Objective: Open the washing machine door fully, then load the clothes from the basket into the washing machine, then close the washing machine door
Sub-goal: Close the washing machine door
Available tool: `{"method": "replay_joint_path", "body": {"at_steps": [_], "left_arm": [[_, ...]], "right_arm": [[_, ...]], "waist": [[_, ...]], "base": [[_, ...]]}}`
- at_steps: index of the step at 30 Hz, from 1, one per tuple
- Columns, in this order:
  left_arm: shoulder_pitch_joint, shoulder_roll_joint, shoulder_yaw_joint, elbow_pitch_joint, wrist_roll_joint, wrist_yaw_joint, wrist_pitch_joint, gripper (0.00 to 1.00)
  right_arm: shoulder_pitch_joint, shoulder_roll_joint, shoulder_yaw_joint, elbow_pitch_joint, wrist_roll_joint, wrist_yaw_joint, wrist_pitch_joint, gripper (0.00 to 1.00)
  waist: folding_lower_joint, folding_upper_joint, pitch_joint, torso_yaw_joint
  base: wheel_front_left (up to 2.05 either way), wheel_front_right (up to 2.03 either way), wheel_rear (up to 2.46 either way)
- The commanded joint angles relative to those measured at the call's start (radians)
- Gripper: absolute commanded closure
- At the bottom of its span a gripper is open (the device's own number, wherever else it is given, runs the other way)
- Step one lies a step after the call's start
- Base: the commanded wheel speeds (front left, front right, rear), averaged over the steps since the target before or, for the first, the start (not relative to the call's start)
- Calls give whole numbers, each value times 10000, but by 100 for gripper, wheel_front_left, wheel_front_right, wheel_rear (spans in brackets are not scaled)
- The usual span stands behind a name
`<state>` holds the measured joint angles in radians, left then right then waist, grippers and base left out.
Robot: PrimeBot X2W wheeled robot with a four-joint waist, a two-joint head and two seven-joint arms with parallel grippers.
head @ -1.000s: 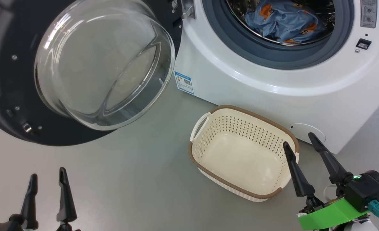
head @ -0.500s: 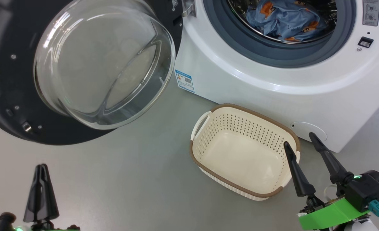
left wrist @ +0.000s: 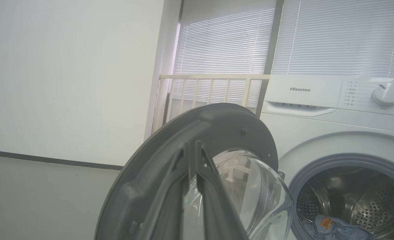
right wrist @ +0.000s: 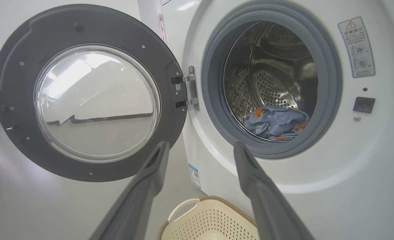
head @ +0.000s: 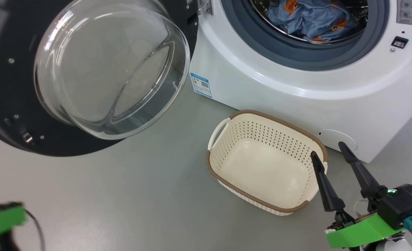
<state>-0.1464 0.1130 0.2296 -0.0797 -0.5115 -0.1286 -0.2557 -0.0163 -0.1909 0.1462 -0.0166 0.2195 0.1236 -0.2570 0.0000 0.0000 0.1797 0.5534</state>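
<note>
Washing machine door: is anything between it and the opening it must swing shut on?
Nothing visible blocks the door. The clothes lie inside the drum, not over the gasket. The basket sits low on the floor; the open right gripper hovers by its right end, and whether that clears the door's swing I cannot tell.

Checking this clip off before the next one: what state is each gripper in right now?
Left gripper: closed, holding nothing.
Right gripper: open, holding nothing.
</note>
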Motion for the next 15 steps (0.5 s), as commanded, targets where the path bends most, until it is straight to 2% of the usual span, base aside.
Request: {"method": "replay_joint_path", "body": {"at_steps": [1,2,6,8,11,15], "left_arm": [[-709,929,582,-311,-646,-18,-61,100],[-709,929,582,-311,-646,-18,-61,100],[-1695,2305,870,486,-2090,-19,89,100],[-2297,2820,988,1073,-3015,-19,347,100],[-3194,3560,1085,2175,-4311,-20,979,100],[-4463,4229,1179,3971,-5811,-20,1982,100]], "right_arm": [[-233,-12,90,-293,-39,71,-48,0],[-233,-12,90,-293,-39,71,-48,0],[-206,-3,1,-356,-69,71,-48,0],[-197,-1,-67,-386,-85,71,-48,0],[-175,-32,-146,-435,-103,71,-48,0],[-182,-123,-197,-481,-132,71,-48,0]], "waist": [[0,0,44,3],[0,0,44,3],[0,0,181,3],[0,0,241,5],[0,0,350,5],[0,0,534,-6]], "base": [[0,0,0],[0,0,0],[0,0,0],[0,0,0],[0,0,0],[0,0,0]]}}
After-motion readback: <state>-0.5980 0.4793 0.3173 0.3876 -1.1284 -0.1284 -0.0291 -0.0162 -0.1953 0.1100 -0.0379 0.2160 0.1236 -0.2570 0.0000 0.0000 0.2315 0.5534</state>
